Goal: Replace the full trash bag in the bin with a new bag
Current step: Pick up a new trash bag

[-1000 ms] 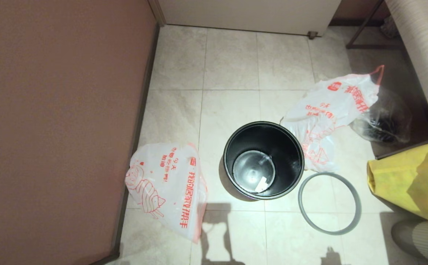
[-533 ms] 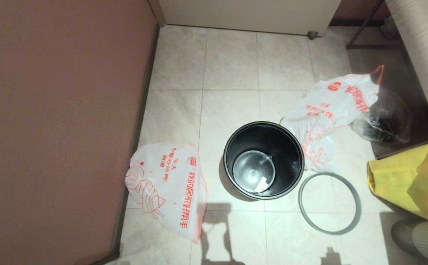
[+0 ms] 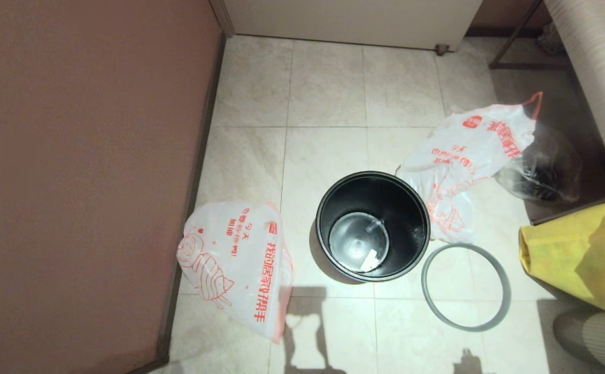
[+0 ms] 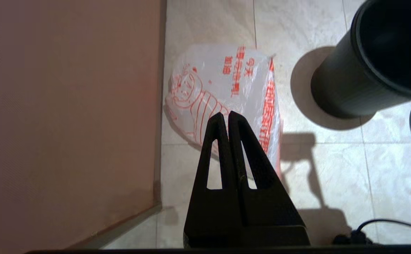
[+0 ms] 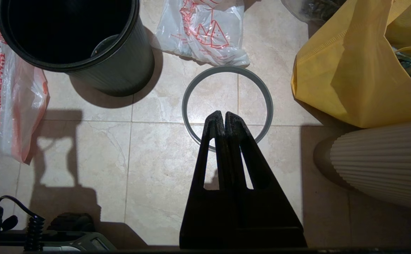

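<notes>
On the beige tiled floor (image 3: 328, 88) beside the brown wall (image 3: 84, 171), we see the bin (image 3: 372, 226) unlined between the new bag (image 3: 235, 262) and the full trash bag (image 3: 463, 161); the left gripper (image 4: 228, 114) and the right gripper (image 5: 224, 114) hang with jaws pressed together.

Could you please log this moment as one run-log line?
bin: unlined, ring off | full bag: floor | new bag: floor | left tool, right tool: shut, empty
</notes>
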Tool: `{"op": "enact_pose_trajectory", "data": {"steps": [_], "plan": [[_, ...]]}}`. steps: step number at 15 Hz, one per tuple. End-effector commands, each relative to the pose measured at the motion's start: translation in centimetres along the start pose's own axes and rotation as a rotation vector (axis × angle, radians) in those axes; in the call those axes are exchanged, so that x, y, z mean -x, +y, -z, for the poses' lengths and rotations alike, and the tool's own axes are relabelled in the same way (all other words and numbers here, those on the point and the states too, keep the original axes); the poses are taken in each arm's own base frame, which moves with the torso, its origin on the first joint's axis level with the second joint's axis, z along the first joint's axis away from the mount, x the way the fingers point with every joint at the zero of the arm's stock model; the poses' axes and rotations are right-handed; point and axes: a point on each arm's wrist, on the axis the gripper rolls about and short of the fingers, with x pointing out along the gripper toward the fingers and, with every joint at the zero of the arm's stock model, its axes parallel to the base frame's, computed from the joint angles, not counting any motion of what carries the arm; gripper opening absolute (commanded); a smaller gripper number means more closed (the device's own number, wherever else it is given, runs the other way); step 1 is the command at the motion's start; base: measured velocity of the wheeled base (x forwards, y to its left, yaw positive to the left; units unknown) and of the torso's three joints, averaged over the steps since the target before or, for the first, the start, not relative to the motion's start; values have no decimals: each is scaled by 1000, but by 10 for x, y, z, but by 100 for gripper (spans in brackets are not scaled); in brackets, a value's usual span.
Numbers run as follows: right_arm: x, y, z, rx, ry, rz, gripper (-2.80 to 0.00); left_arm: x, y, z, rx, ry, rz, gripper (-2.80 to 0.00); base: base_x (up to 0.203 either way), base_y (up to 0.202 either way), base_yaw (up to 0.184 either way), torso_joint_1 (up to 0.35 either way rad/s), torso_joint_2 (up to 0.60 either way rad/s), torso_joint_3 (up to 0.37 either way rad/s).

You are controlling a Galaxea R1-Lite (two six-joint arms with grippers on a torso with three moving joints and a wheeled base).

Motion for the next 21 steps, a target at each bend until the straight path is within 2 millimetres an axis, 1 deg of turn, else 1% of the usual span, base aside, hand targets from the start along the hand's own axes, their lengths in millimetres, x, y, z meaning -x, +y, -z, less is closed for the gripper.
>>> {"op": "enact_pose_trajectory", "data": {"steps": [1,2,3,4,6,7,8,9,10,11,12,14,17,18,20,21], "plan": [[0,0,0,0,2,-1,-280,-14,1,-23,-4,79,-3,-280,0,0,0,0,0,0],[0,0,0,0,3,-1,-280,-24,1,-35,-28,112,-14,-280,0,0,0,0,0,0],[0,0,0,0,2,-1,-280,-39,2,-48,-55,160,-46,-280,0,0,0,0,0,0],[0,0,0,0,2,-1,-280,-61,4,-60,-79,215,-89,-280,0,0,0,0,0,0],[0,0,0,0,2,-1,-280,-111,11,-74,-145,305,-187,-280,0,0,0,0,0,0],[0,0,0,0,1,-1,-280,-137,13,-76,-196,332,-236,-280,0,0,0,0,0,0],[0,0,0,0,2,-1,-280,-159,11,-74,-247,346,-282,-280,0,0,0,0,0,0],[0,0,0,0,2,-1,-280,-172,3,-72,-287,348,-297,-280,0,0,0,0,0,0],[0,0,0,0,2,-1,-280,-188,-12,-68,-335,354,-291,-280,0,0,0,0,0,0],[0,0,0,0,2,-1,-280,-208,-27,-57,-383,392,-288,-280,0,0,0,0,0,0],[0,0,0,0,2,-1,-280,-229,-37,-43,-424,434,-302,-280,0,0,0,0,0,0],[0,0,0,0,2,-1,-280,-270,-52,-9,-487,517,-333,-280,0,0,0,0,0,0],[0,0,0,0,2,-1,-280,-323,-69,47,-552,605,-358,-280,0,0,0,0,0,0],[0,0,0,0,2,-1,-280,-338,-72,62,-562,621,-364,-280,0,0,0,0,0,0],[0,0,0,0,2,-1,-280,-374,-77,101,-578,665,-382,-280,0,0,0,0,0,0],[0,0,0,0,2,-1,-280,-392,-78,108,-565,662,-396,-280,0,0,0,0,0,0]]}}
